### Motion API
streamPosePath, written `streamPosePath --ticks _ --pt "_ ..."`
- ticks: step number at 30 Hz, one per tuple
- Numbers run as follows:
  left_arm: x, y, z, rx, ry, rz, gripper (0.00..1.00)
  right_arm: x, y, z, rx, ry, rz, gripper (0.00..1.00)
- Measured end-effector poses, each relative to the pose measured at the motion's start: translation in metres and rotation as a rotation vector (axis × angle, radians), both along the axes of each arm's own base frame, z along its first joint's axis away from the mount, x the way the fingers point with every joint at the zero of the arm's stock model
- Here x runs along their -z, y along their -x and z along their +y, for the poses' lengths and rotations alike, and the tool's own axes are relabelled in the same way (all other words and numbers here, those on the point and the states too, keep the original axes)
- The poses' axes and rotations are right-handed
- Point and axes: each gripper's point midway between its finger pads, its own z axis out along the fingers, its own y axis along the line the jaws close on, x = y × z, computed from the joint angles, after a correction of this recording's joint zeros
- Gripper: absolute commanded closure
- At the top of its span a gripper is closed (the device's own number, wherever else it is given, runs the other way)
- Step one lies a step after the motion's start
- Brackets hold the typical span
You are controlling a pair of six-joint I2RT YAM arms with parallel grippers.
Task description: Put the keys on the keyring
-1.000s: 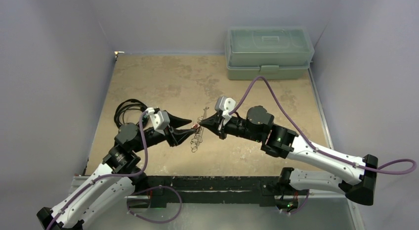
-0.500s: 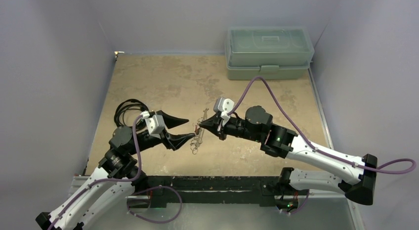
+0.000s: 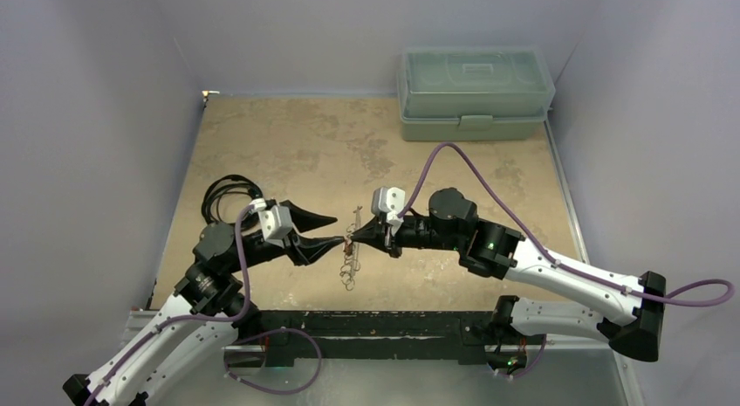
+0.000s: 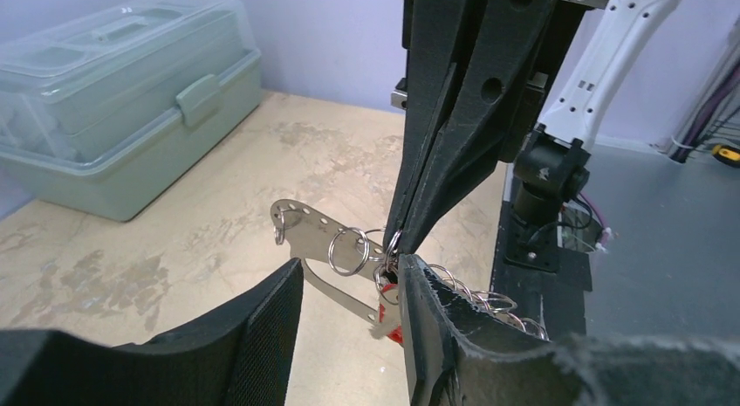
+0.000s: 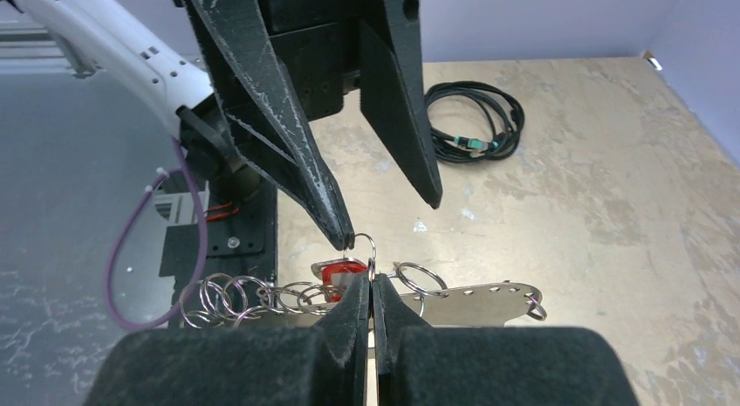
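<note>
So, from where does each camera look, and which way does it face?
Top external: above and behind the bases, looking down at the table; both arms show, left pincer and right pincer at the keyring.
Left wrist: on that wrist, facing the right pincer and green box; own fingers below.
Right wrist: on that wrist, facing the left pincer and black cable; own shut fingers below.
Shared: both wrist views show the keyring and red key.

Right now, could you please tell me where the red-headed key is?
In the overhead view the key is near the middle of the table, among the rings of the keyring, between the left end effector and the right end effector.
</note>
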Motion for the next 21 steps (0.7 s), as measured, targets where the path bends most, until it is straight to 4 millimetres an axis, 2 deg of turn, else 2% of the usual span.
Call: streamPosePath --ticks 9,16,19,21 --pt "0.001 0.018 -0.011 0.131 -0.006 0.007 0.66 0.001 0.008 0.001 -0.052 0.006 -0.014 1.0" --pt "-0.005 0.027 -0.013 0.188 0.01 -0.009 0.8 0.0 0.009 0.001 -0.061 0.005 -0.021 1.0" --pt "-0.005 0.028 -0.014 0.199 0.013 -0.008 0.8 -0.001 0.009 0.0 -0.063 0.002 -0.025 1.0" --pt "-0.005 0.028 -0.015 0.204 0.012 -0.005 0.73 -0.004 0.01 -0.001 -0.064 -0.004 -0.031 1.0"
